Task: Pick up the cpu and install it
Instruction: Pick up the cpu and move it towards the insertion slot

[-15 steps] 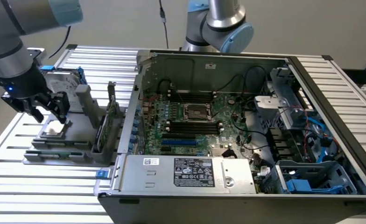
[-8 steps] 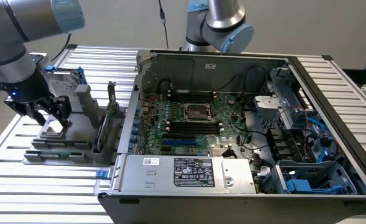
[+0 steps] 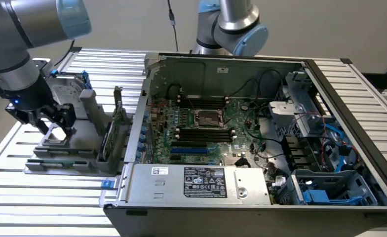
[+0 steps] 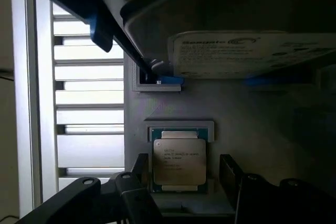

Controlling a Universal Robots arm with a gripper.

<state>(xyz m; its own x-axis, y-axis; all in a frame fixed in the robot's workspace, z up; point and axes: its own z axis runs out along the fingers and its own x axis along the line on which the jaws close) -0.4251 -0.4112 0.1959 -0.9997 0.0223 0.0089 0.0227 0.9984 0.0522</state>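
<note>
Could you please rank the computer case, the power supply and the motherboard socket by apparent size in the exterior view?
1. computer case
2. power supply
3. socket, farther from the camera yet plainly the smallest

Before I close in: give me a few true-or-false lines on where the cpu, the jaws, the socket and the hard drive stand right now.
1. The cpu lies flat in a recess of the grey holder. True.
2. The gripper has its jaws shut on the cpu. False: they stand open, one on each side of it.
3. The socket on the motherboard holds the cpu. False: the cpu sits in the holder, at the exterior view's left.
4. The hard drive stands in the same holder. True.
</note>
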